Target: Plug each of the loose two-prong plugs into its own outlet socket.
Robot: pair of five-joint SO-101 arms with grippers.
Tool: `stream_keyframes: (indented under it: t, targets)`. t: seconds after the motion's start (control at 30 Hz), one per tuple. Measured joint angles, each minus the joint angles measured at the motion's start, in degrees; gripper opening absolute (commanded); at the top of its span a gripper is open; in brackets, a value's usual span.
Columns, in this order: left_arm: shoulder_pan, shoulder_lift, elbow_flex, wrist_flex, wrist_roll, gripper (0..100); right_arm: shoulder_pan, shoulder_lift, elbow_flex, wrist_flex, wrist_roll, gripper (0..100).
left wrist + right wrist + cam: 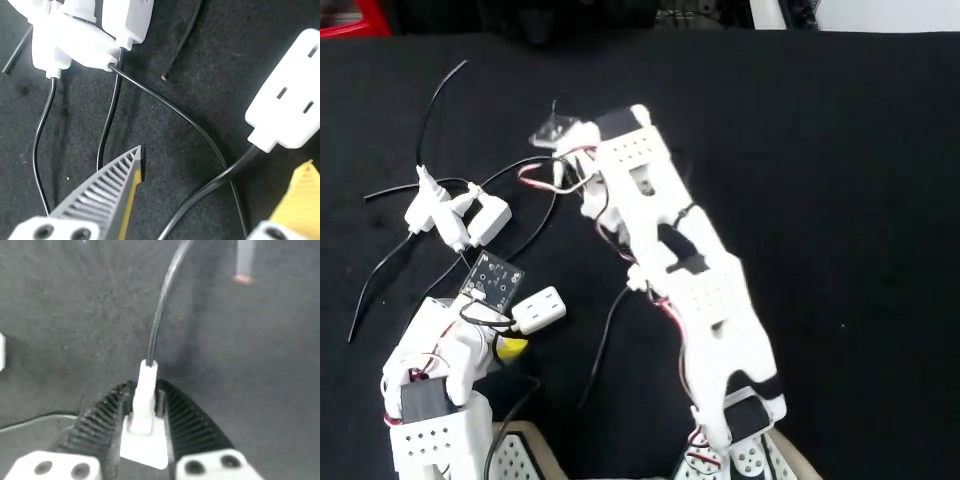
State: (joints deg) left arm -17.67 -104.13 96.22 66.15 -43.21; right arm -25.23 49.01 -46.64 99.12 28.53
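Black cloth covers the desk [840, 150]. On it, the right tool [145, 388] is clamped tight on a white two-prong plug [145, 435], whose black cord [159, 315] runs away from the tips; the prongs are hidden. The left tool [222, 157] stands wide open, gripping nothing, with a white outlet socket [287, 107] just beside its yellow finger [300, 195]. A cluster of white plug bodies [75, 35] beyond is cut off; whether any are mated cannot be told.

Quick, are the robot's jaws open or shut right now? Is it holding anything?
Left gripper: open, holding nothing.
Right gripper: closed on a white plug.
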Motion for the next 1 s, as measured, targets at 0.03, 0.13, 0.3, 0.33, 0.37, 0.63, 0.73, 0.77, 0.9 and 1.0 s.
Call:
stream_keyframes:
  t: [0.03,0.13,0.3,0.33,0.37,0.63,0.73,0.77,0.9,1.0]
  targets:
    - [0.0,0.0,0.0,0.0,0.0,44,0.0,-2.2,1.32,0.0,-0.35,1.1]
    - [0.0,0.0,0.0,0.0,0.0,44,-0.88,-9.85,8.0,0.0,-0.88,1.1]
    - [0.0,0.0,0.0,0.0,0.0,44,-5.1,-26.99,21.8,-0.44,-4.57,1.1]
    - [0.0,0.0,0.0,0.0,0.0,44,-6.24,-31.03,24.88,-0.97,-5.01,1.1]
    - [0.0,0.0,0.0,0.0,0.0,44,-7.38,-35.16,28.13,-1.85,-5.8,1.1]
    - [0.0,0.0,0.0,0.0,0.0,44,-13.63,-65.23,58.02,-14.77,-9.85,1.1]
    - [0.0,0.0,0.0,0.0,0.0,44,-13.36,-74.29,66.55,-16.18,-9.93,1.1]
    - [0.0,0.0,0.0,0.0,0.0,44,-13.45,-77.19,68.48,-16.26,-9.93,1.1]
    - [0.0,0.0,0.0,0.0,0.0,44,-13.54,-89.93,72.35,-15.47,-9.85,1.1]
    - [0.0,0.0,0.0,0.0,0.0,44,-13.54,-98.99,72.53,-15.56,-10.02,1.1]
